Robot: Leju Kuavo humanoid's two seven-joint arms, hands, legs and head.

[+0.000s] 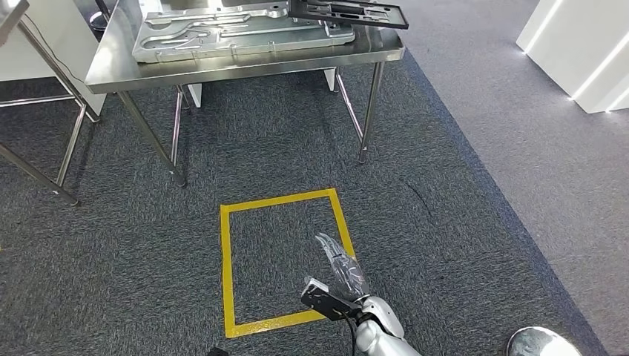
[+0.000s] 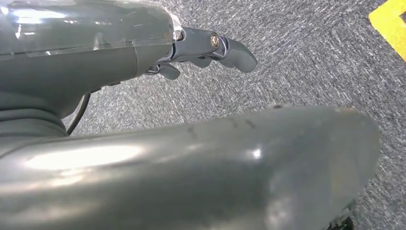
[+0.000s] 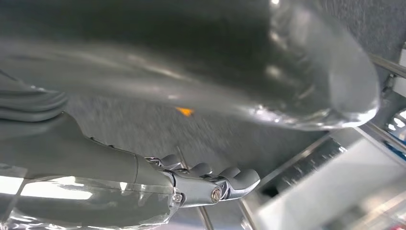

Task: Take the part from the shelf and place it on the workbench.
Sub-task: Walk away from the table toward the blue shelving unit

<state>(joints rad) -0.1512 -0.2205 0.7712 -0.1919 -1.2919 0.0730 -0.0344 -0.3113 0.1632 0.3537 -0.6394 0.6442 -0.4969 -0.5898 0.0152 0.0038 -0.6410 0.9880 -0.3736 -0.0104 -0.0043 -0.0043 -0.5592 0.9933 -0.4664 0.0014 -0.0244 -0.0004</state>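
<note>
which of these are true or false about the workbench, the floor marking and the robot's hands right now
1. A black frame part lies on the steel workbench. True.
2. The square taped on the carpet is red. False: it is yellow.
3. The right hand holds the part. False: it holds nothing, its fingers extended over the square's corner.
4. A large grey metal panel lies on the workbench beside the black part. True.
5. The left hand grips a tool. False: it hangs over bare carpet holding nothing.
</note>
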